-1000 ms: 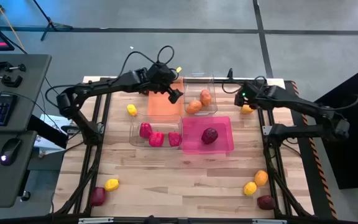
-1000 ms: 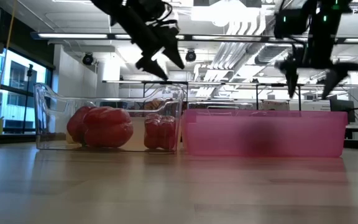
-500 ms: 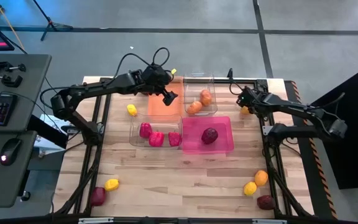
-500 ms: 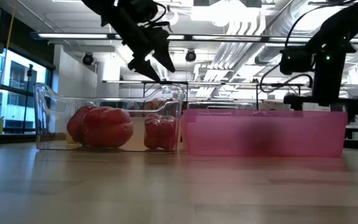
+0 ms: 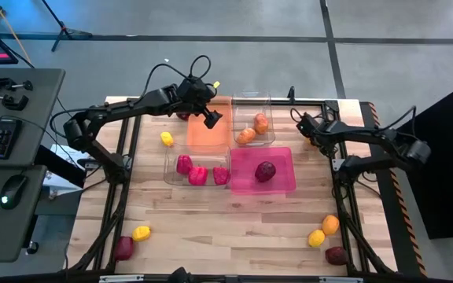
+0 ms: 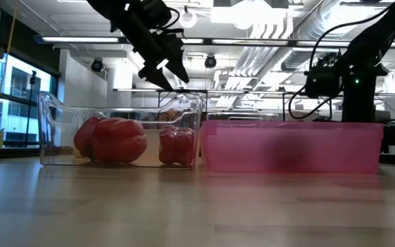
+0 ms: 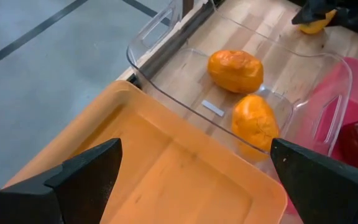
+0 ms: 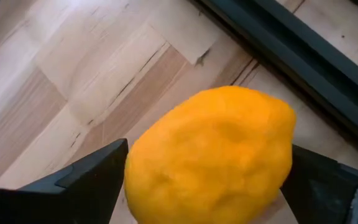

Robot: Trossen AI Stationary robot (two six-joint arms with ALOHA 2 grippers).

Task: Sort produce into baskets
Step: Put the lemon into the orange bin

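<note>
A bumpy orange lies on the wooden table (image 5: 211,228) near its far right edge, beside the clear bin (image 5: 252,126) with two oranges. The right gripper (image 8: 207,180) is right over it, fingers spread wide, one on each side of its fat middle. The left gripper (image 5: 209,118) hangs over the smooth orange bin (image 7: 148,168), also spread, holding nothing.

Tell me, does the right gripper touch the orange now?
Cannot tell. In the right wrist view the orange sits between the open right gripper's fingers, but no clear contact or gap shows.
</note>
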